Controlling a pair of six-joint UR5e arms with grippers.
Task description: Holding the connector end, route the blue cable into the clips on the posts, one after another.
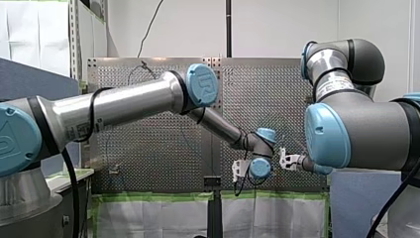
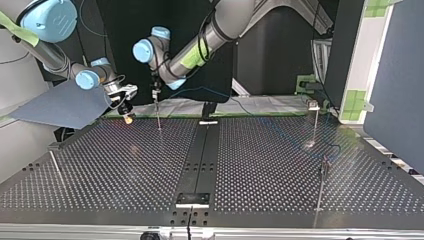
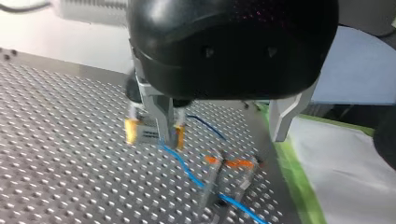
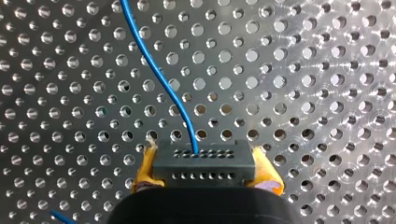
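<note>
In the right wrist view my right gripper (image 4: 205, 179) has its yellow pads shut on a black connector (image 4: 203, 163). The blue cable (image 4: 159, 74) leaves the connector and runs ahead over the perforated table. The left wrist view shows the same connector (image 3: 147, 134) in the yellow pads just beyond my left gripper (image 3: 219, 137), which is open and holds nothing. From there the blue cable (image 3: 187, 170) runs to a clip post (image 3: 229, 164) with orange parts, under my left gripper; whether it sits in the clip I cannot tell. At the top view's left, both grippers hang near a thin post (image 2: 159, 116).
More thin posts stand on the perforated table (image 2: 250, 170): one near the top view's left edge (image 2: 56, 169) and two at its right (image 2: 314, 122) (image 2: 322, 186). A dark rail (image 2: 200, 165) runs down the table's middle. Green tape marks the far edge (image 3: 299, 182).
</note>
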